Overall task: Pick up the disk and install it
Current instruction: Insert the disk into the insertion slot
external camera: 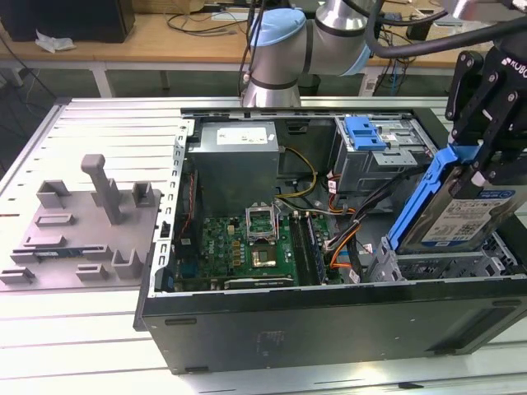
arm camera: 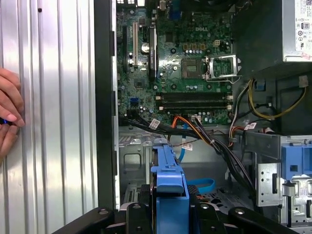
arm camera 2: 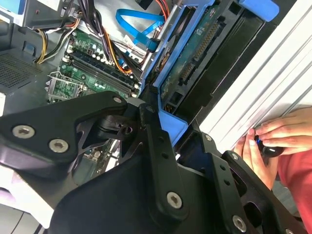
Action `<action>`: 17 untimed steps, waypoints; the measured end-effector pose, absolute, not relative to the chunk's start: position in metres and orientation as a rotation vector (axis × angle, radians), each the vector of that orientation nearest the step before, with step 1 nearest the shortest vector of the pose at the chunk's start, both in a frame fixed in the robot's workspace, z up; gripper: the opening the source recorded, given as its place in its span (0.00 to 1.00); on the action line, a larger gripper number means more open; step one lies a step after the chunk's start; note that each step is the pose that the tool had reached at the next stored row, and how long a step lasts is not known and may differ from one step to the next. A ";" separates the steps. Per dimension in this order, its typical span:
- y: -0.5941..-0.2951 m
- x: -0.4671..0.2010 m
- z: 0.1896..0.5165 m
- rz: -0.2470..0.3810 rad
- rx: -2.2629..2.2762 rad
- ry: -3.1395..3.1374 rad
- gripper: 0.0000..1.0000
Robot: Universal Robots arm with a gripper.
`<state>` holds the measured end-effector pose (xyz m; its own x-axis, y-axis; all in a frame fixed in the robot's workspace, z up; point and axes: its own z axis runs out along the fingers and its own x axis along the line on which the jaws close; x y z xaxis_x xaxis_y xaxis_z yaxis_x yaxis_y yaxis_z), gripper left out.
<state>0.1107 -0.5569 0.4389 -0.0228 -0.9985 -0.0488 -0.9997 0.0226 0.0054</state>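
Observation:
The disk [external camera: 465, 212], a silver drive with a white-and-blue label in a blue carrier frame, hangs tilted on edge over the drive bay [external camera: 436, 265] at the open computer case's end on the exterior view's right. My black gripper [external camera: 476, 160] is around its upper edge. The second wrist view looks along the disk [arm camera 2: 195, 53] from behind my gripper [arm camera 2: 161, 122], with the connector side facing the case. In the first wrist view the blue carrier end [arm camera: 168, 183] sits between my fingers [arm camera: 134, 214], above the metal bay floor.
Inside the case [external camera: 329, 317] are a motherboard [external camera: 247, 247], a grey power supply [external camera: 236, 156], loose cables [external camera: 342, 234] and a drive cage with a blue latch [external camera: 366, 132]. A grey fixture plate [external camera: 82, 222] lies on the exterior view's left. A person's hand [arm camera 2: 278, 136] rests on the ribbed table.

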 end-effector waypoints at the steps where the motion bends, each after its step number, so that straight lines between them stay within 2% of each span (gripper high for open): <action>1: -0.557 0.111 0.438 0.059 -2.174 2.224 0.37; 17: -0.557 0.111 0.420 0.059 -2.174 2.224 0.37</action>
